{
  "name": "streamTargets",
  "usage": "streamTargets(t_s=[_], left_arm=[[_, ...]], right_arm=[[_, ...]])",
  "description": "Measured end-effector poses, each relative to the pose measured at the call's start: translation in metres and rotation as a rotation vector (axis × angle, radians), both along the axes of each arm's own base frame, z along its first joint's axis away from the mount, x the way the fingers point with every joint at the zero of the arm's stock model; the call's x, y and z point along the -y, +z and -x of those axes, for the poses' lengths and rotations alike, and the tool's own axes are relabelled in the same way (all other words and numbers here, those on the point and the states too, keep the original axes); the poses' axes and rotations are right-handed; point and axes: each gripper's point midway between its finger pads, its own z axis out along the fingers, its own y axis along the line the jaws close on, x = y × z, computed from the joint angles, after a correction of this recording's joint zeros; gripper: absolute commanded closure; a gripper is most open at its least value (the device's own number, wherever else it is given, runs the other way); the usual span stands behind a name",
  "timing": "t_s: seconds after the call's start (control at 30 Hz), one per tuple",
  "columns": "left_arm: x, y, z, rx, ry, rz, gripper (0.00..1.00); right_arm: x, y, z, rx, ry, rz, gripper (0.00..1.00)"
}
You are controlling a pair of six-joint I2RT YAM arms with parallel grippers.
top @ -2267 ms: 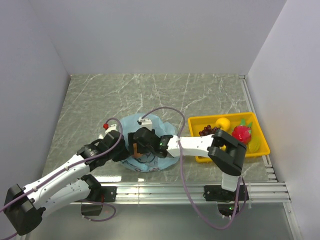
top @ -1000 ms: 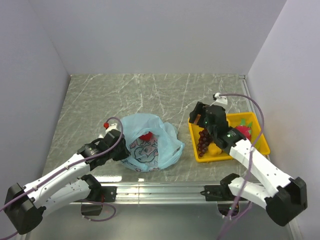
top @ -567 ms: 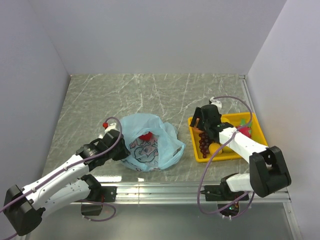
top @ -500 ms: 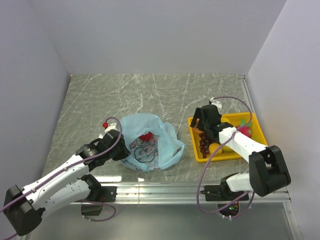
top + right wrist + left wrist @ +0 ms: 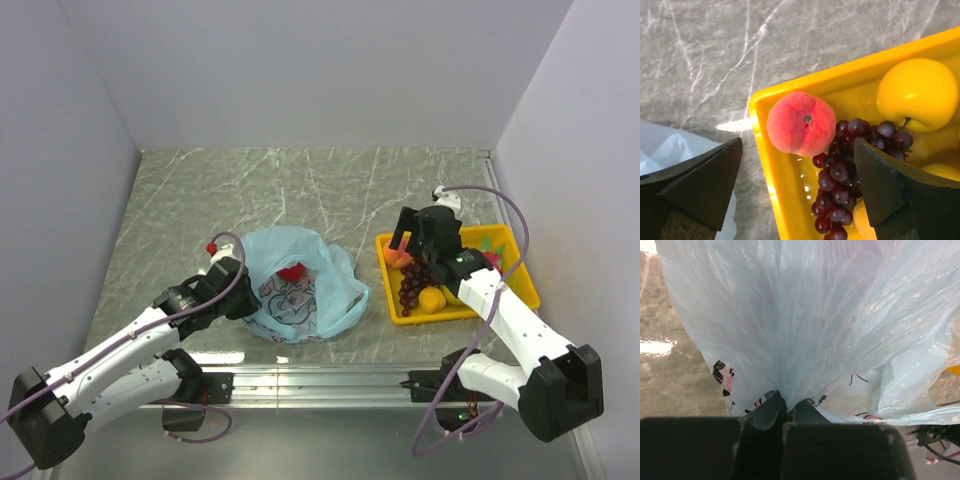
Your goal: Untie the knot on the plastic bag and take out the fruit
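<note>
The light-blue plastic bag (image 5: 305,290) lies at the table's front with its mouth open; no knot shows. A red apple (image 5: 291,271) sits in the opening. My left gripper (image 5: 243,301) is shut on the bag's left side, pinching a fold of plastic (image 5: 786,407). My right gripper (image 5: 408,243) is open and empty above the far-left corner of the yellow tray (image 5: 465,316). Below its jaws (image 5: 797,150) lie the peach (image 5: 801,123), the grape bunch (image 5: 840,172) and a yellow fruit (image 5: 917,95), all in the tray.
A bigger red fruit with green leaves (image 5: 490,258) lies in the tray behind my right arm. Another yellow fruit (image 5: 433,299) lies at the tray's front. White walls stand on three sides, with a metal rail along the front edge.
My right gripper left the bag and went to the tray. The peach now lies uncovered in the tray's corner, and the gripper has shifted slightly right. The left gripper has kept its hold.
</note>
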Motion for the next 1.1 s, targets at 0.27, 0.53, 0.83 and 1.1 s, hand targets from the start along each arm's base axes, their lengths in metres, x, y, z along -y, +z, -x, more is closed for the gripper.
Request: streamTargets(t_s=[0.27,0.53,0.83,1.1], left_arm=[[0.003,0.005,-0.004,0.003,-0.001,0.002,0.99],[0.009,0.016,-0.010,0.022,-0.010,0.010,1.00],[0.016,0.037,-0.019,0.057,-0.025,0.021,1.00],[0.017,0.045,-0.021,0.058,-0.038,0.008,0.99]], right_arm=[[-0.075,0.039,0.032,0.054,0.308,0.014,0.07],[-0.221,0.080,0.084,0.131,0.698,-0.177,0.11],[-0.288,-0.006,0.087,-0.038,0.796,-0.092,0.12],[-0.307,-0.029,0.047,-0.003,0.749,0.007,0.06]])
